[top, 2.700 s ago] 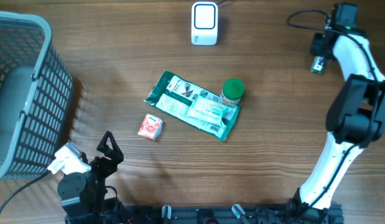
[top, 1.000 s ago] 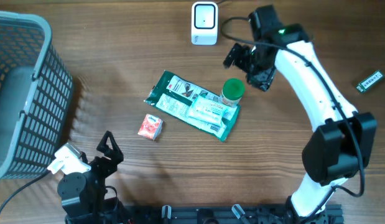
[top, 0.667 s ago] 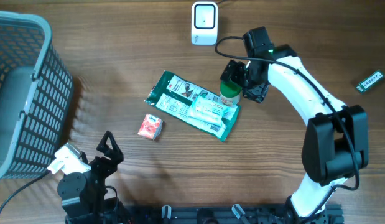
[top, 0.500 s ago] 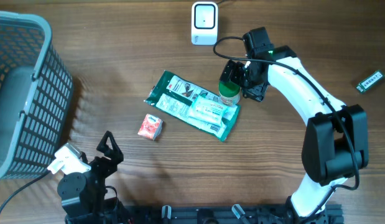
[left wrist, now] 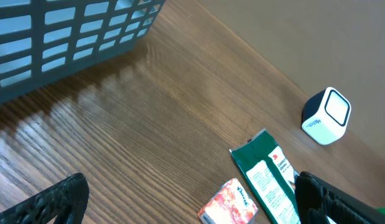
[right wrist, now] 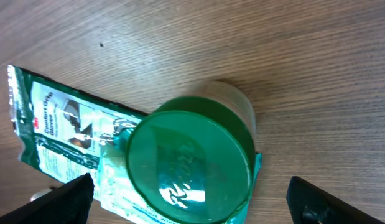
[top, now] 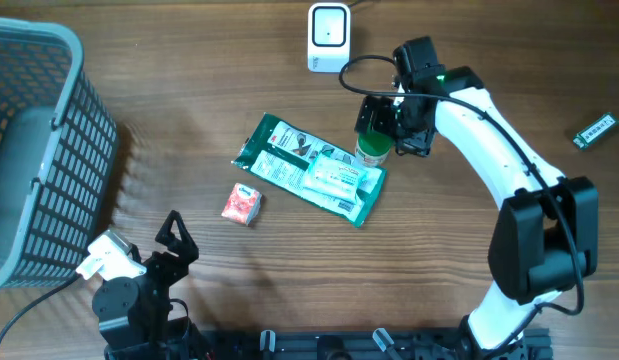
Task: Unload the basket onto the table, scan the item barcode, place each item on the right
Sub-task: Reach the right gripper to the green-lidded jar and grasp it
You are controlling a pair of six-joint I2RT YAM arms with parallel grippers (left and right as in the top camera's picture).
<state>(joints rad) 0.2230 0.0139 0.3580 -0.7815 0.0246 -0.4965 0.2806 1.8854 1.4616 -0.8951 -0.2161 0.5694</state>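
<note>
A jar with a green lid [top: 372, 152] stands on the table by the right end of a flat green packet [top: 309, 172]. My right gripper [top: 385, 130] hangs open directly over the jar. In the right wrist view the green lid [right wrist: 189, 165] fills the space between the two black fingertips [right wrist: 71, 198], which stand apart from it on either side. The white barcode scanner [top: 328, 38] sits at the table's far edge. My left gripper [top: 176, 238] rests open near the front left, holding nothing.
A small red tissue pack [top: 242, 203] lies left of the packet. A grey slatted basket [top: 39, 150] fills the left side. A small green stick-shaped item [top: 595, 131] lies at the far right. The scanner's cable runs off the table's far edge.
My right arm swung in from the far right, leaving the small green item on the table, and now sits over the green-lidded jar. The left arm has not moved.
</note>
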